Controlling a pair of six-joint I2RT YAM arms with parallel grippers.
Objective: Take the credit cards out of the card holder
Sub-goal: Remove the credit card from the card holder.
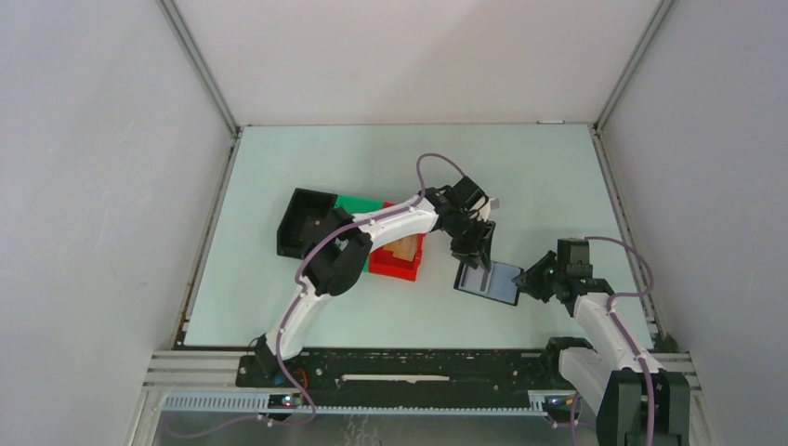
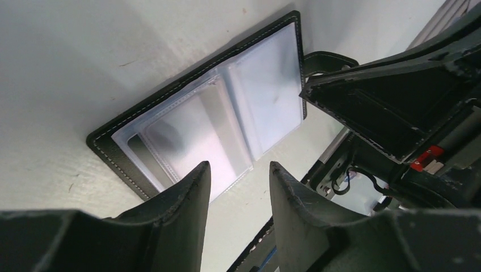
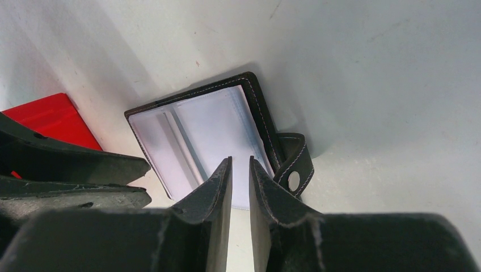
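The card holder (image 1: 487,282) lies open and flat on the table, a black wallet with clear inner sleeves. Pale shiny credit cards (image 2: 187,130) sit inside the sleeves; they also show in the right wrist view (image 3: 210,122). My left gripper (image 1: 476,249) hangs just above the holder's far edge, open and empty (image 2: 237,164). My right gripper (image 1: 527,282) is at the holder's right edge, over the snap strap (image 3: 292,167). Its jaws (image 3: 240,158) are nearly together with a thin gap and nothing between them. The holder's black border shows in both wrist views (image 2: 108,144) (image 3: 264,122).
A red bin (image 1: 398,255) holding a wooden piece, a green block (image 1: 358,203) and a black box-shaped bin (image 1: 302,223) stand left of the holder, under the left arm. White walls enclose the table. The metal rail (image 1: 418,367) runs along the near edge.
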